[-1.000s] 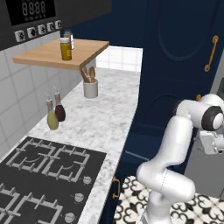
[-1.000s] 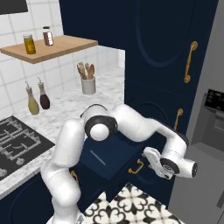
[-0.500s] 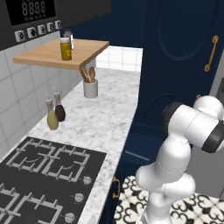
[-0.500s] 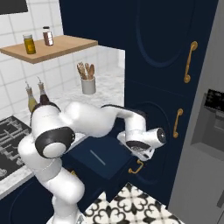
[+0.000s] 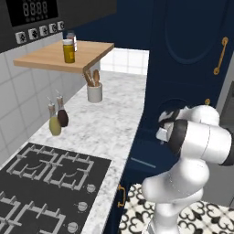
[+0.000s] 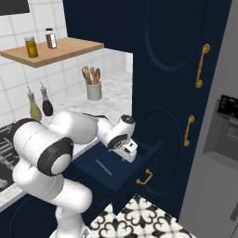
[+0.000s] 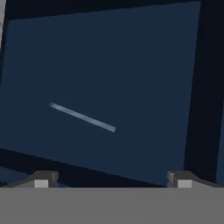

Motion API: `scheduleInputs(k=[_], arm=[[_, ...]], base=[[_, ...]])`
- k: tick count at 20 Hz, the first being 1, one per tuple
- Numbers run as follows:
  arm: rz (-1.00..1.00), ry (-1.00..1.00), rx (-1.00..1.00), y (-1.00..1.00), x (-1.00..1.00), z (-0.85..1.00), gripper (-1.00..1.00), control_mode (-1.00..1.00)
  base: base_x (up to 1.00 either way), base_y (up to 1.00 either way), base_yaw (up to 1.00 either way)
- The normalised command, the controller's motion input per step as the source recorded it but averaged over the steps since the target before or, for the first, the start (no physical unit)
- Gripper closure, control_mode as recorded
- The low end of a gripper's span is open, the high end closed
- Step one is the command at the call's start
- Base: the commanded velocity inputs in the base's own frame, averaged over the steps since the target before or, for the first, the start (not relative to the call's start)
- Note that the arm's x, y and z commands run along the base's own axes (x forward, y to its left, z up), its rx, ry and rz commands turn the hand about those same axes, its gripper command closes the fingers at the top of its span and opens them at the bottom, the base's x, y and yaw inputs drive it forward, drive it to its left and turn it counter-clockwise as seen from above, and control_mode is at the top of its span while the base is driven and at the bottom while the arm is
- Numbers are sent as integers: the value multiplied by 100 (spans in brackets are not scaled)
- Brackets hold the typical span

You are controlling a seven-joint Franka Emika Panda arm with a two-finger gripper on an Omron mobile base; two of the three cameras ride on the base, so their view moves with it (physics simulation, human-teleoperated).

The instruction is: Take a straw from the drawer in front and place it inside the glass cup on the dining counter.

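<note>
Hand view: you look straight down into open drawer [image 7: 131, 87], navy floor. Straw [image 7: 82, 117], pale and thin, lies flat and slanted on drawer floor, apart from walls. Gripper [image 7: 113, 179] spread wide, nothing between tips, well above straw. Right base view: your gripper [image 6: 131, 154] hangs over pulled-out drawer [image 6: 107, 174]; straw [image 6: 103, 168] lies just beside it.

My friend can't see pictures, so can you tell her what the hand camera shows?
A thin pale straw lies flat and slanted on the floor of an open dark blue drawer. The pincer is wide open above it, holding nothing.
</note>
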Motion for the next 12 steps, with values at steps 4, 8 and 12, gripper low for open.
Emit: scheduleInputs(k=[4,8,12], arm=[[-1,30,-18,19,49,-40,-100,-100],[0,21,-13,-1,32,-38,-100,-100],[0,11,-11,-7,12,-22,-100,-100]], base=[[0,0,0],[0,0,0],[0,0,0]])
